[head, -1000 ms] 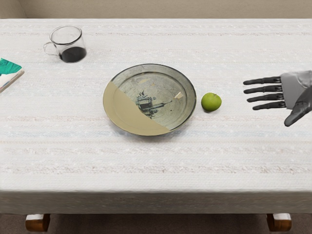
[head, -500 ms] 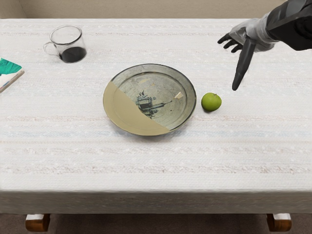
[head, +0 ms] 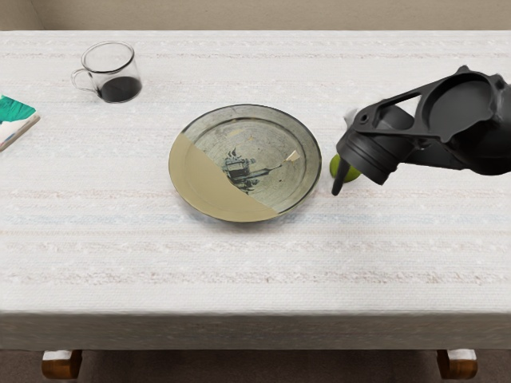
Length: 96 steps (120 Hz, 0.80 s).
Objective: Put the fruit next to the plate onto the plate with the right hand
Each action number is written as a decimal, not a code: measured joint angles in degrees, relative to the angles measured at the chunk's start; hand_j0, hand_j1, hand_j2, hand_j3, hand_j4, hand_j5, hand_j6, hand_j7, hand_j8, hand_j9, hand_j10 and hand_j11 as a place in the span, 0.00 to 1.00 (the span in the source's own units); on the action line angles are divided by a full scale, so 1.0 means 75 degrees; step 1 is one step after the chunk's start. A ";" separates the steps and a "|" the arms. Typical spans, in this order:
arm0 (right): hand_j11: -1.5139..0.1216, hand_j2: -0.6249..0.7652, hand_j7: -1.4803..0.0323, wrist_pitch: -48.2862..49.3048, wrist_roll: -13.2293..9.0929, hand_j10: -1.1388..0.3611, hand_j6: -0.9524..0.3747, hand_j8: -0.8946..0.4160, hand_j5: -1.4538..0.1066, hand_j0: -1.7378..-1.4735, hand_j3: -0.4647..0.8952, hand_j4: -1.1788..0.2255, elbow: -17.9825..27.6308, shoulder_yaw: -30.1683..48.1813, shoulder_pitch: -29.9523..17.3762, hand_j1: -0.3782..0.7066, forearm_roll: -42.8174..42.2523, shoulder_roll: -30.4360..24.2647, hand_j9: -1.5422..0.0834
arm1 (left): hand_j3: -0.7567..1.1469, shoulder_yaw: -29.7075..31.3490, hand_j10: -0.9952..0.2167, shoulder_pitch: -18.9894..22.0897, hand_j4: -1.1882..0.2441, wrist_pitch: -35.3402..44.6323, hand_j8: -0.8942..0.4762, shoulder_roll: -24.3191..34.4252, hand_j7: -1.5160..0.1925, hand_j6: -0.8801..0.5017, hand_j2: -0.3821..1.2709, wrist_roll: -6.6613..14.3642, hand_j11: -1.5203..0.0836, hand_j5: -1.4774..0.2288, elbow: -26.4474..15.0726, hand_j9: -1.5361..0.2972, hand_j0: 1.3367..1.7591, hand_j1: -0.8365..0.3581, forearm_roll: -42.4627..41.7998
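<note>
The round plate point(head: 209, 191), half tan and half grey-green with a dark drawing, lies at the table's middle. Just off its right rim sits the green fruit point(head: 352, 174), still on the tablecloth, with only thin green slivers showing. My right hand point(head: 349, 162) has come down right over it, and the dark wrist and forearm point(head: 447, 128) reaching in from the right edge cover most of it. Whether the hand has closed around the fruit is hidden from this view. The left arm does not show.
A glass mug point(head: 112, 72) with dark liquid stands at the back left. A teal book point(head: 14, 118) pokes in at the left edge. The table's front edge runs along the bottom of the view.
The right hand swung from the far right up to the back, then dropped down onto the fruit. The fruit and plate have not moved.
</note>
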 joint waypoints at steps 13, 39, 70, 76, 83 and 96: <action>0.90 0.45 0.95 -0.0179 0.0000 0.74 0.70 0.66 0.91 0.30 0.34 0.82 -0.0030 -0.0232 -0.0030 0.06 0.0007 0.0015 0.93 | 0.40 0.0000 0.82 0.0000 0.83 0.0000 0.65 0.0000 0.89 0.64 0.23 0.0001 0.95 0.87 0.0000 0.84 0.76 0.99 0.0000; 0.90 0.44 0.95 -0.0264 0.0000 0.73 0.69 0.65 0.90 0.30 0.34 0.81 -0.0133 -0.0393 -0.0132 0.07 -0.0010 0.0075 0.92 | 0.40 0.0000 0.82 0.0000 0.83 0.0000 0.65 0.0000 0.89 0.64 0.23 0.0002 0.95 0.87 0.0000 0.84 0.76 0.99 0.0000; 0.87 0.44 0.92 -0.0275 0.0000 0.71 0.66 0.63 0.87 0.30 0.34 0.79 -0.1069 -0.0219 -0.0892 0.11 -0.0109 0.0669 0.89 | 0.40 0.0000 0.82 0.0000 0.83 0.0000 0.65 0.0000 0.89 0.64 0.23 0.0003 0.95 0.87 0.0000 0.84 0.76 0.99 0.0000; 0.86 0.44 0.91 -0.0275 0.0000 0.71 0.66 0.62 0.87 0.30 0.34 0.78 -0.1148 -0.0189 -0.0937 0.11 -0.0114 0.0709 0.89 | 0.40 0.0000 0.82 0.0000 0.83 0.0000 0.65 0.0000 0.89 0.64 0.23 0.0001 0.95 0.87 0.0000 0.84 0.76 0.99 0.0000; 0.86 0.44 0.91 -0.0276 0.0000 0.70 0.66 0.62 0.86 0.30 0.34 0.78 -0.1229 -0.0174 -0.0970 0.12 -0.0121 0.0734 0.88 | 0.40 0.0000 0.82 0.0000 0.83 0.0000 0.65 0.0000 0.89 0.64 0.23 0.0001 0.95 0.87 0.0000 0.84 0.76 0.99 0.0000; 0.86 0.44 0.91 -0.0276 0.0000 0.70 0.65 0.62 0.86 0.30 0.34 0.78 -0.1629 -0.0202 -0.1235 0.12 -0.0301 0.0744 0.88 | 0.40 0.0000 0.82 0.0000 0.83 0.0000 0.65 0.0000 0.89 0.64 0.23 0.0001 0.95 0.87 0.0000 0.84 0.76 0.99 0.0000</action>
